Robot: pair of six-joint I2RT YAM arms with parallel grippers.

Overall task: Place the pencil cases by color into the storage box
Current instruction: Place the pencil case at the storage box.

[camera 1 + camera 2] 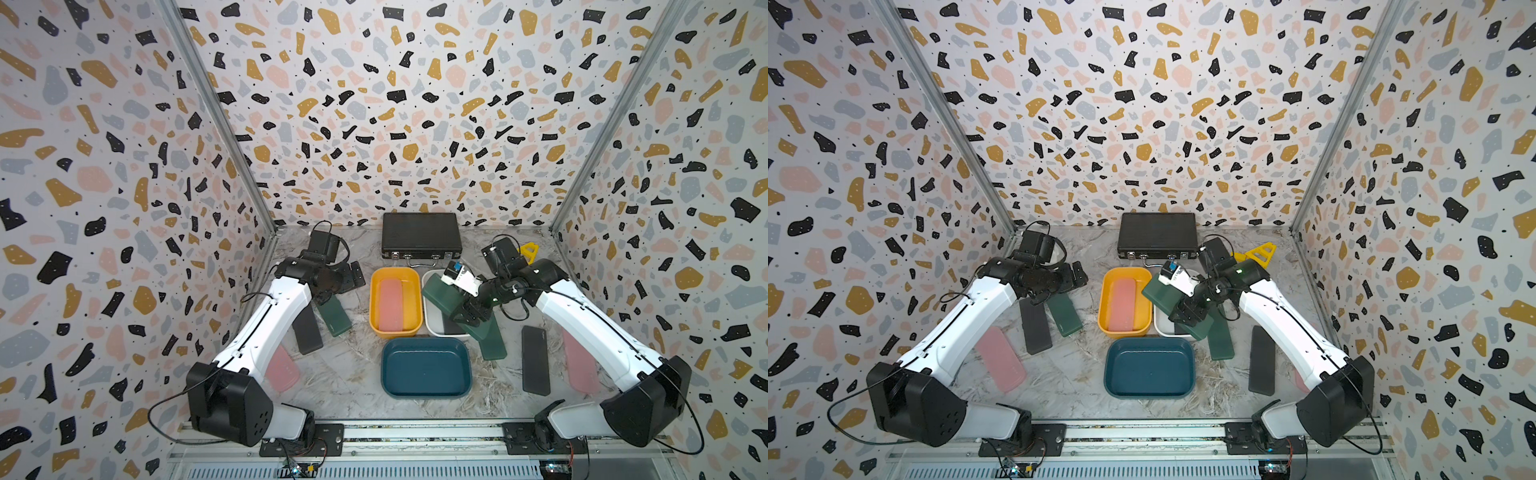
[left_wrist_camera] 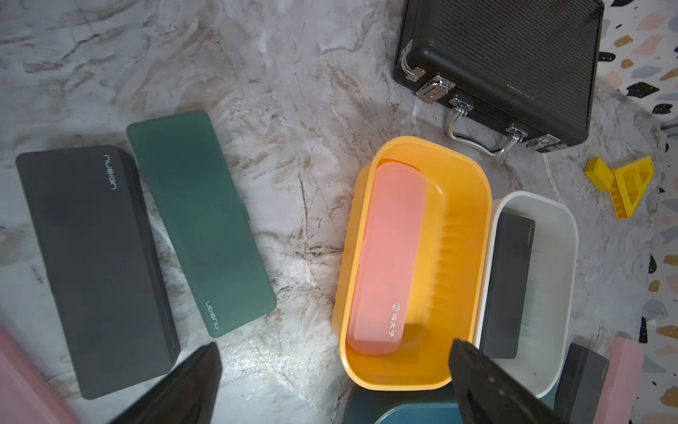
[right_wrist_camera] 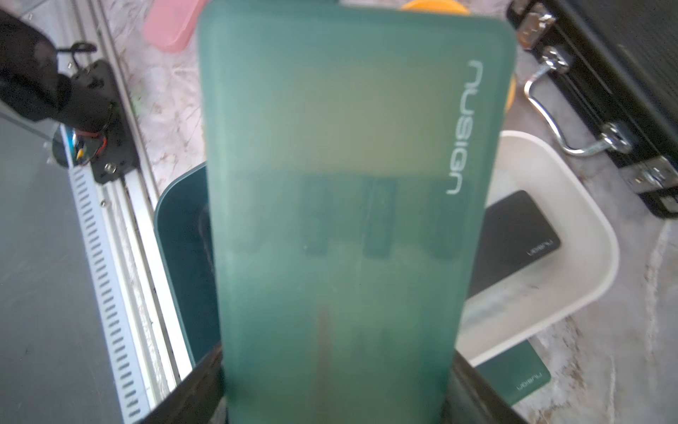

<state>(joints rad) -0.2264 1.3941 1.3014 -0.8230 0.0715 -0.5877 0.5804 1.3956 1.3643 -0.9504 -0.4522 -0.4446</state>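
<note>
The word "nusign" is printed in white along one long edge of the held green case (image 3: 348, 165). The same word is read on the left black case (image 2: 91, 264) and the left green case (image 2: 198, 220), which lie side by side on the marble table (image 2: 293, 91). It is also read on the black case (image 3: 521, 235) lying in the white tub (image 3: 572, 205), and on the corner of the right green case (image 3: 513, 374) lying on the table beside that tub. Three Chinese characters and a small round logo are shown on the pink case (image 2: 385, 257) in the yellow tub (image 2: 433, 141).

The right arm is stretched inward from its base, with the wrist bent down over the tubs. The right gripper (image 1: 469, 311) is closed across the middle of the held green case. That case is held tilted above the white tub, with the blue tub (image 1: 426, 365) just beside. It appears to be clear of the white rim, though this cannot be settled. The left arm is extended toward the rear left. The left gripper (image 2: 334, 385) is held above the table with its jaws spread wide and nothing between them.
</note>
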